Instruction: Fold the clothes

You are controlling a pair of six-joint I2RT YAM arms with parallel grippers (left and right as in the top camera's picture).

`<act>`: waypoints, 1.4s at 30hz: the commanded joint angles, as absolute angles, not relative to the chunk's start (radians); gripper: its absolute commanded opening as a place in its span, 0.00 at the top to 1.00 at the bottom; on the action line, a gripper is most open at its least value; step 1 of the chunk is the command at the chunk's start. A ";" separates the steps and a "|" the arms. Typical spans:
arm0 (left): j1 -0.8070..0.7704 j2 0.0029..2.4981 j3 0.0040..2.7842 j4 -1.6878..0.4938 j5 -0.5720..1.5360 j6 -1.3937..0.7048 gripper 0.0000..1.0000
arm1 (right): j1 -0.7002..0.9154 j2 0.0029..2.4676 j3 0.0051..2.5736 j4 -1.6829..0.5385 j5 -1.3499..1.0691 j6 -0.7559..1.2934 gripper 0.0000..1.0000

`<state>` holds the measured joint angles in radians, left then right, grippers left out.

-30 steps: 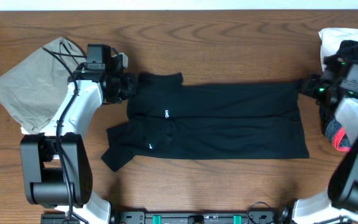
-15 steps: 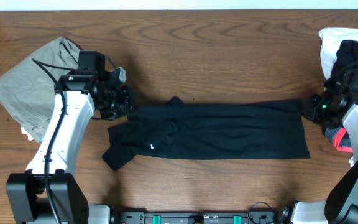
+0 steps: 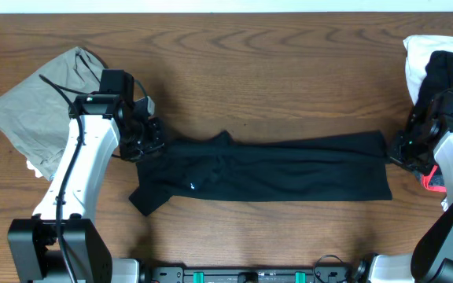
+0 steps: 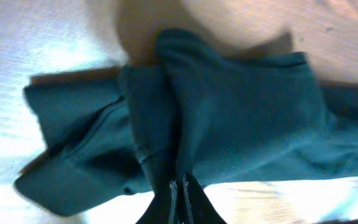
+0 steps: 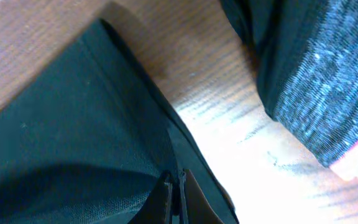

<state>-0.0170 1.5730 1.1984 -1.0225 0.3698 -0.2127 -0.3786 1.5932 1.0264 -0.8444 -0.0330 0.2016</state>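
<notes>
Black shirt: centre of tabletop, lying 9-to-3 o'clock.
Left gripper, right gripper: each pinched closed on the shirt's far edge.
Change: far edge was drawn from 12 toward 6 o'clock over the body; lengthwise fold judged half made.

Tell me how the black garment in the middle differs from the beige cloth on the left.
The black garment is dark and stretched into a long band across the middle. The beige cloth is pale and lies as a compact, angled shape near the left edge. The black garment is pinched at its ends by the left gripper and the right gripper; the beige cloth is held by neither. Both lie on the wooden table.
</notes>
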 commanded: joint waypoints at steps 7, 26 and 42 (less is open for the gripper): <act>-0.018 1.568 1.189 -1.076 0.260 -0.222 0.94 | -0.388 1.575 1.034 -0.877 0.042 0.236 0.93; -0.019 1.569 1.021 -1.065 0.261 -0.223 0.92 | -0.387 1.575 1.034 -0.888 -0.021 0.223 0.89; -0.019 1.569 1.021 -1.015 0.269 -0.247 0.83 | -0.344 1.626 1.025 -0.868 -0.214 0.141 0.82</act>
<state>-0.0189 1.5726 1.0233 -1.0332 0.2798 -0.2173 -0.3576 1.6005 1.0264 -0.8722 -0.1921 0.1600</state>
